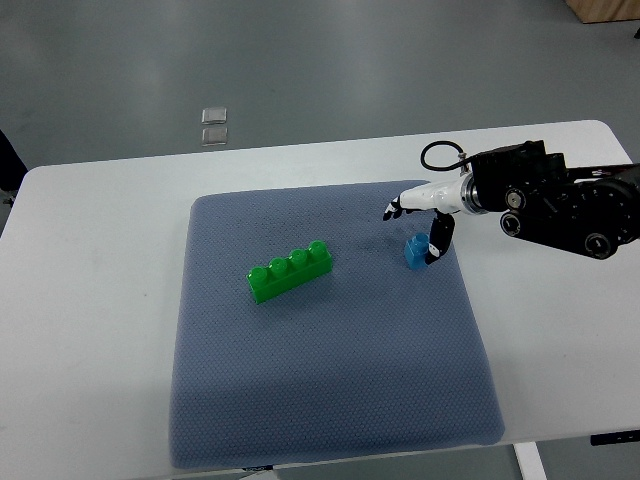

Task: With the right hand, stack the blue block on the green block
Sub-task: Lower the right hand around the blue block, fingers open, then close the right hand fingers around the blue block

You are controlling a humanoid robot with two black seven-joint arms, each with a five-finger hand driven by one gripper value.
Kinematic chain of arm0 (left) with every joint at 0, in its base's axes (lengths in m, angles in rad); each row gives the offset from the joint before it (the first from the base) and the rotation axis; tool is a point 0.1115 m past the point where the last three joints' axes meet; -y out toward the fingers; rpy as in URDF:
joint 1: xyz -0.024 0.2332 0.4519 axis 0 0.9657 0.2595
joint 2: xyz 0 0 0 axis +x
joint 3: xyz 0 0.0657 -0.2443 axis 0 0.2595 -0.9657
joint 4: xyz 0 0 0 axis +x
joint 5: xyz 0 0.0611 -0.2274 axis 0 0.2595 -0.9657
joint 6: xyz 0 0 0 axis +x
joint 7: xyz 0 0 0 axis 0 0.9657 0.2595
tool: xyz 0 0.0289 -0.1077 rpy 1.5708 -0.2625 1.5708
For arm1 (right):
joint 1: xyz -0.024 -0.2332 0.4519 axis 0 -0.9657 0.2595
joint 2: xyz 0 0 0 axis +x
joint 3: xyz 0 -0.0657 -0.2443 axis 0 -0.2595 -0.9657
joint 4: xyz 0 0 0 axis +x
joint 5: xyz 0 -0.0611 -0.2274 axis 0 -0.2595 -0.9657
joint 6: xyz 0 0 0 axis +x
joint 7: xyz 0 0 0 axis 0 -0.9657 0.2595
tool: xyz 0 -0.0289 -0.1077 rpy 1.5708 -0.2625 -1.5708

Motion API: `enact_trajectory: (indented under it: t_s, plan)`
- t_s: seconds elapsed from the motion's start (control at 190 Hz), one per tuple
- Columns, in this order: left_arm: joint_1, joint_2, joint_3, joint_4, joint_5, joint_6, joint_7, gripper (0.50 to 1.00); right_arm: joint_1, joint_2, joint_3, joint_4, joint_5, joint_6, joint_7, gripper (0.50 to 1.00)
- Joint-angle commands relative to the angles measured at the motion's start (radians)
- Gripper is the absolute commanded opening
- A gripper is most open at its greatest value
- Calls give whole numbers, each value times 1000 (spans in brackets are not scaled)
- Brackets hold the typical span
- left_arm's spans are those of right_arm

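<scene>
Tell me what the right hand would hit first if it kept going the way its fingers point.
The right hand points toward the picture's left. Straight on, it crosses only bare mat: the blue block sits just below that line, the green block further below it. Height is unclear.

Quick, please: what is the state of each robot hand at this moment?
Left robot hand: not in view.
Right robot hand: over the small blue plastic block on the grey-blue mat, one finger beside it; it is not gripping the block.
</scene>
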Motion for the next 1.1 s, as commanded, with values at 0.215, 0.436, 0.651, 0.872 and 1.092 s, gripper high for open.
enact_trajectory:
  t_s: [0.215,0.436,0.651,0.872,1.092]
  plan:
    - [-1,0,1,0,0,0,0,1000,3,7,0,-2,-4,-1,0,907]
    - [-1,0,0,0,0,0,0,1000,-6,9,-2,-2,-11,-1,2,901]
    - [0,0,0,0,0,0,0,1000,-3,9,-2,-2,-11,2,2,846]
    - [0,0,0,0,0,0,0,1000,-3,7,-2,-2,-10,4,2,785]
    - [0,0,1,0,0,0,0,1000,-5,6,-2,-2,-8,11,3,758]
